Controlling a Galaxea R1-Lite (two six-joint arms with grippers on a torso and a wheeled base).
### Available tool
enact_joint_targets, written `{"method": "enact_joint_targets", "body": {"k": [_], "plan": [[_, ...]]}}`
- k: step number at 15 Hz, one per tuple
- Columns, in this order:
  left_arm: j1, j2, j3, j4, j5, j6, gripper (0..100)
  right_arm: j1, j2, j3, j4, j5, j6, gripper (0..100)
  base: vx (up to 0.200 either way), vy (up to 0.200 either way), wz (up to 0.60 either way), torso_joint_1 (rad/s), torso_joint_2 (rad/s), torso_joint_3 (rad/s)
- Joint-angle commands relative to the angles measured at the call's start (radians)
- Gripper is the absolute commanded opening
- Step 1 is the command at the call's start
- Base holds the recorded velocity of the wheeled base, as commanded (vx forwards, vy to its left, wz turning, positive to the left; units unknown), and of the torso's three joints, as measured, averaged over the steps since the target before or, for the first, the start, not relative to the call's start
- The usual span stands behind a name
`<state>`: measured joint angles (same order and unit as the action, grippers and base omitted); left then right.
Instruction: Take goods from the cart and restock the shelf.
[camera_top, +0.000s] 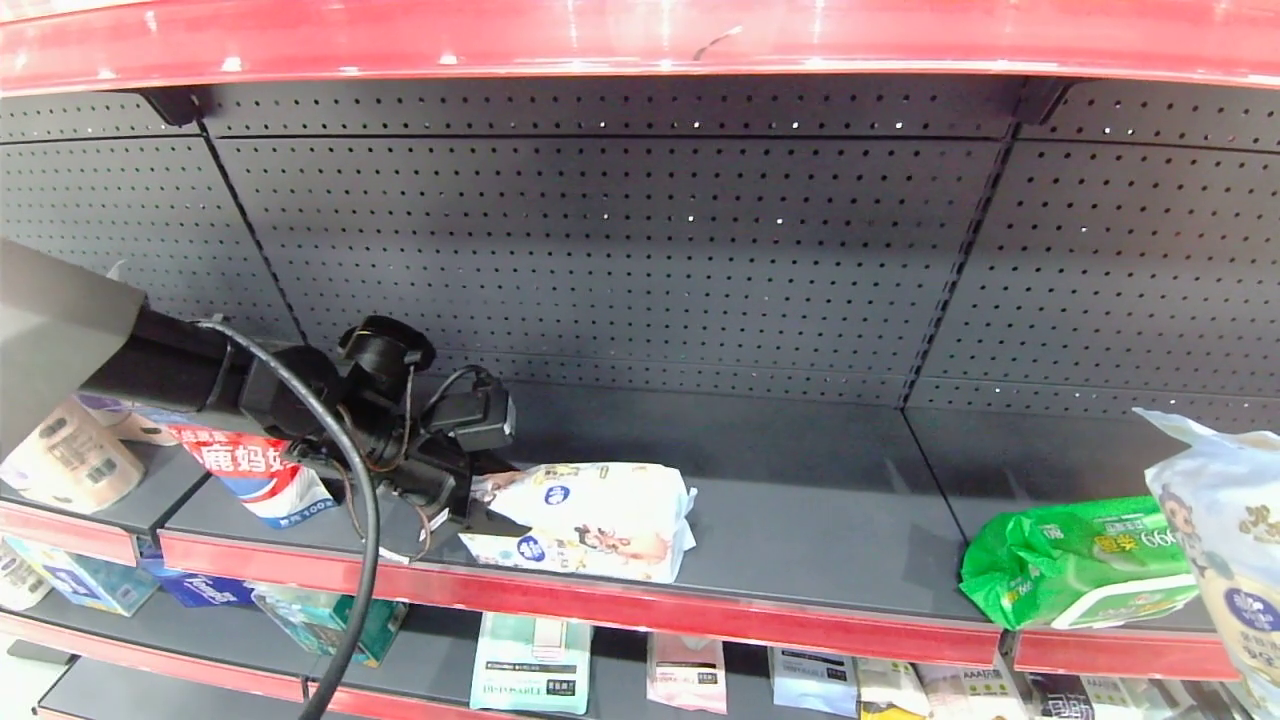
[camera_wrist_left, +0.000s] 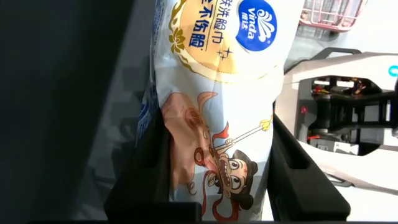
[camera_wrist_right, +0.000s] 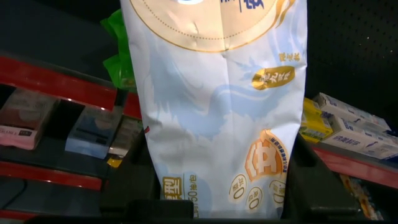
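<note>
Left gripper (camera_wrist_left: 217, 143) is clamped around a white pack (camera_top: 590, 520). That pack lies on its side on the shelf (camera_top: 800, 520), near the red front edge and left of the middle. Right gripper (camera_wrist_right: 221, 149) is pinching a second white pack (camera_top: 1225, 540), held upright way over on the right, in front of the shelf. A green pack (camera_top: 1075, 560) sits on the shelf just beside it, on its left. Toilet rolls (camera_top: 65, 460) are at the left end.
</note>
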<state>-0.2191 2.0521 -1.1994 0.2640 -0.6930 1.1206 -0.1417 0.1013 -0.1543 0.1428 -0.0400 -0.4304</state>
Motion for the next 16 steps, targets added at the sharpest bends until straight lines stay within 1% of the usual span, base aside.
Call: {"method": "enact_joint_targets", "body": {"k": [1, 7, 12, 13, 14, 16], "plan": [[0.000, -0.013, 0.018, 0.001, 0.000, 0.002, 0, 0.001, 0.002, -0.002, 0.000, -0.001, -0.001, 0, 0.000, 0.000, 0.00, 0.000, 0.00, 0.000], [-0.003, -0.038, 0.061, 0.001, 0.000, 0.004, 0, -0.001, 0.002, -0.005, 0.000, -0.001, -0.001, 0, 0.000, 0.000, 0.00, 0.000, 0.00, 0.000], [0.003, -0.021, 0.061, -0.014, 0.000, 0.002, 0, -0.001, 0.002, -0.007, 0.000, -0.001, -0.001, 0, 0.000, 0.000, 0.00, 0.000, 0.00, 0.000], [0.003, -0.010, 0.058, -0.017, -0.010, 0.004, 0, -0.001, 0.002, -0.007, 0.000, -0.001, -0.001, 0, 0.000, 0.000, 0.00, 0.000, 0.00, 0.000], [0.001, -0.001, 0.061, -0.031, -0.036, 0.004, 0, 0.001, 0.002, -0.008, 0.000, -0.001, -0.001, 0, 0.000, 0.000, 0.00, 0.000, 0.00, 0.000], [0.001, -0.001, 0.064, -0.046, -0.046, 0.004, 0, -0.001, 0.002, -0.008, 0.000, -0.001, -0.001, 0, 0.000, 0.000, 0.00, 0.000, 0.00, 0.000]]}}
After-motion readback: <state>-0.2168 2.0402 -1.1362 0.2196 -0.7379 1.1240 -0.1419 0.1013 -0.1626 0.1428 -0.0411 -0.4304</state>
